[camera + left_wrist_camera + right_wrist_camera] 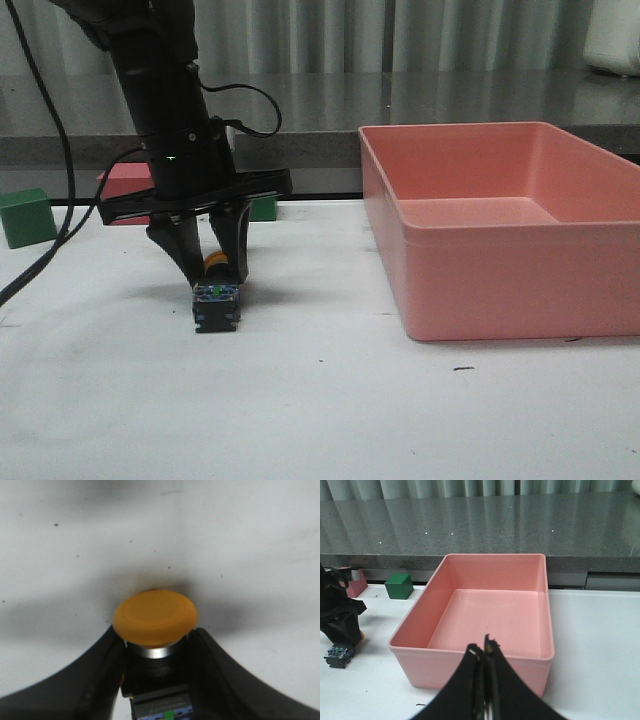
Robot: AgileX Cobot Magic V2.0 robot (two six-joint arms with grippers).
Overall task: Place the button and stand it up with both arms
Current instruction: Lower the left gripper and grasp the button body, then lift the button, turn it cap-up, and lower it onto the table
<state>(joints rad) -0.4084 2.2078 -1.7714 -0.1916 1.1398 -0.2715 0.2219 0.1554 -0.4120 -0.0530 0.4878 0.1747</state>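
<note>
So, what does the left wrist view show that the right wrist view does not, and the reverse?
Only the left wrist view shows the button's orange cap close up, with the left end effector shut on its neck. Only the right wrist view shows the pink bin, a green cube, the grey counter and the closed right end effector. Both show the button and the white table.

Button [216, 303] lies on its side on the table [320, 420], left of the bin [500, 230], base toward the front; left gripper [212, 268] straddles its neck from above; cubes [27, 216] sit behind at the far left; right gripper [483, 652] is above the bin's near side.
</note>
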